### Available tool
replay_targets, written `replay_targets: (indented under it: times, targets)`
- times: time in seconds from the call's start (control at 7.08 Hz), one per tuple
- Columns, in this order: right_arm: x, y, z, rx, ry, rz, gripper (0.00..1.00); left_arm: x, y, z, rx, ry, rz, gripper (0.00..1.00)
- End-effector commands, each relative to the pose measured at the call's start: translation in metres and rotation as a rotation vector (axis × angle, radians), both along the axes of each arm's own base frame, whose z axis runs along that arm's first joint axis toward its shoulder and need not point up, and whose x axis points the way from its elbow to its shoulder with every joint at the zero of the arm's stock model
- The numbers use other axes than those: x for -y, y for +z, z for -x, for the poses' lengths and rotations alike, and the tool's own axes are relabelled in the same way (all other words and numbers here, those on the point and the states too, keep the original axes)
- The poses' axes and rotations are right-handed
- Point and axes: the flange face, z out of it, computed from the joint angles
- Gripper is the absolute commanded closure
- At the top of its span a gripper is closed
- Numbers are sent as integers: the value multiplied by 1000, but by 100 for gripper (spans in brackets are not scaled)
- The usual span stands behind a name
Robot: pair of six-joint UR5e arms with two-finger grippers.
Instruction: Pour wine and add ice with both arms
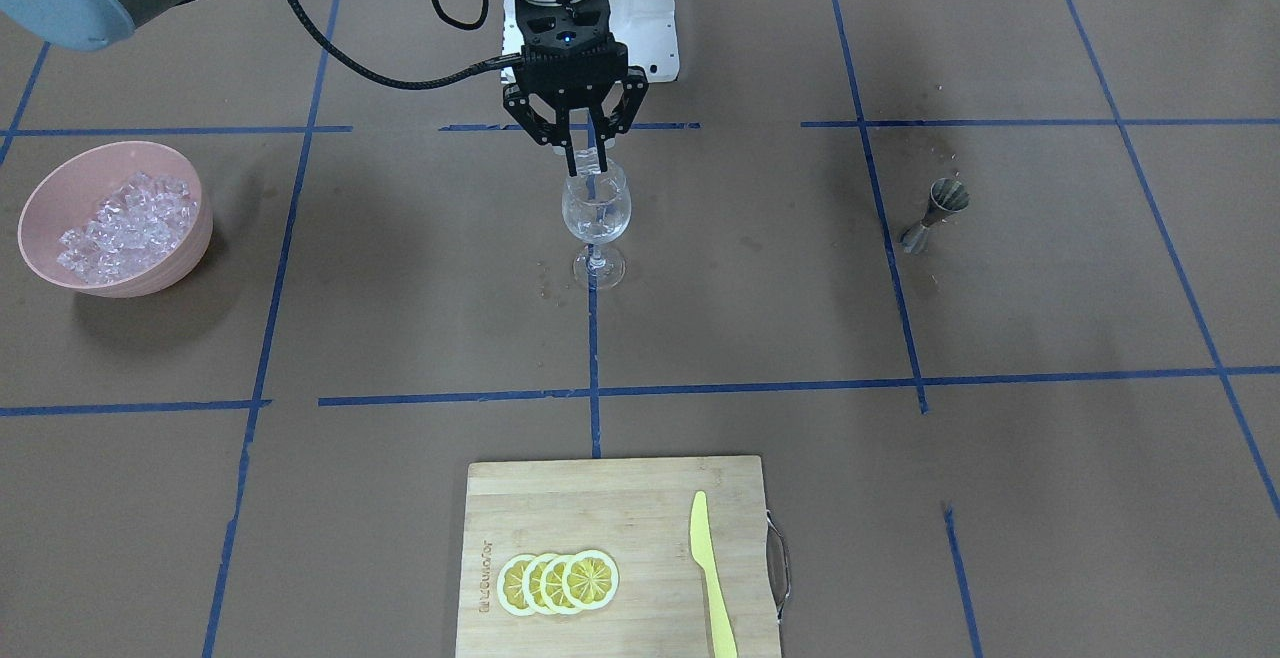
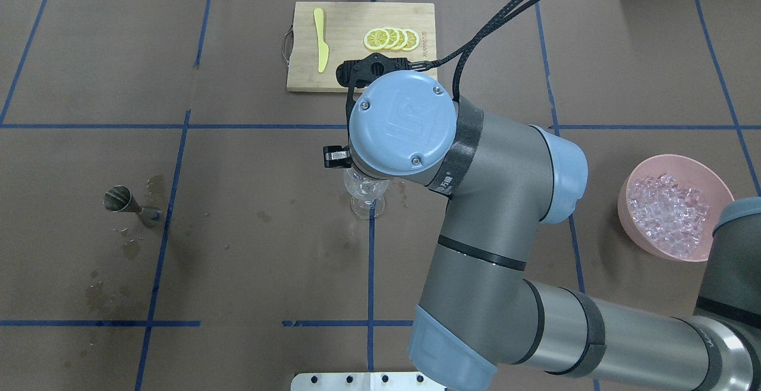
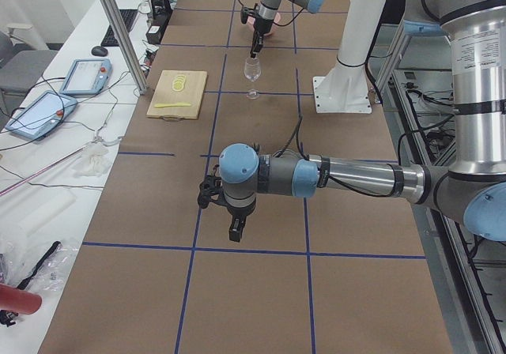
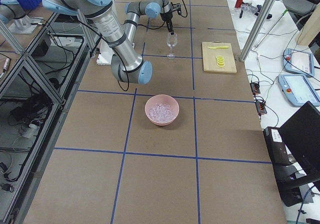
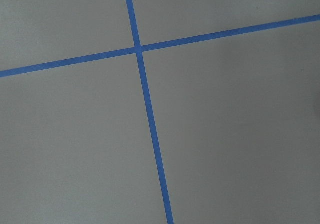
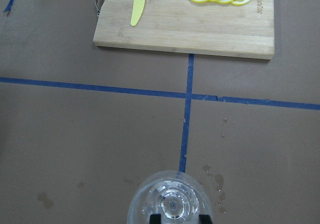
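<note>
A clear wine glass [image 1: 596,213] stands on a blue tape line in the middle of the table, with glassy bits in its bowl. My right gripper [image 1: 586,166] hangs straight above it, fingertips at the rim, open by a narrow gap with a clear ice cube between them. In the right wrist view the glass [image 6: 171,204] lies directly below the gripper [image 6: 179,218]. The ice [image 1: 125,228] is heaped in a pink bowl [image 1: 170,273], far from the glass. My left gripper [image 3: 236,229] points down over bare table; I cannot tell whether it is open or closed. Wine is out of view.
A wooden cutting board [image 1: 600,498] with lemon slices [image 1: 558,583] and a yellow knife [image 1: 712,578] lies at the operators' edge. A metal jigger [image 1: 935,213] stands upright on my left half among wet spots. My right wrist partly hides the glass from overhead.
</note>
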Motion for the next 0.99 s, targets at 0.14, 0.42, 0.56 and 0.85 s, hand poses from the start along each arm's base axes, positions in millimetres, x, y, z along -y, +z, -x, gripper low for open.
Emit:
replay_targets:
  times: [0.14, 0.42, 0.56, 0.85]
  targets:
    - [-3, -1, 0, 5, -11, 5, 1, 0, -1, 0, 0, 0, -2, 0]
    - [9, 2, -14, 17, -23, 38, 0, 3, -2, 0, 0, 0, -5, 0]
    - [37, 14, -42, 29, -32, 96, 0, 3, -2, 0, 0, 0, -6, 0]
    - [102, 80, -126, -36, -118, 59, 0, 1, 0, 0, 0, 0, -1, 0]
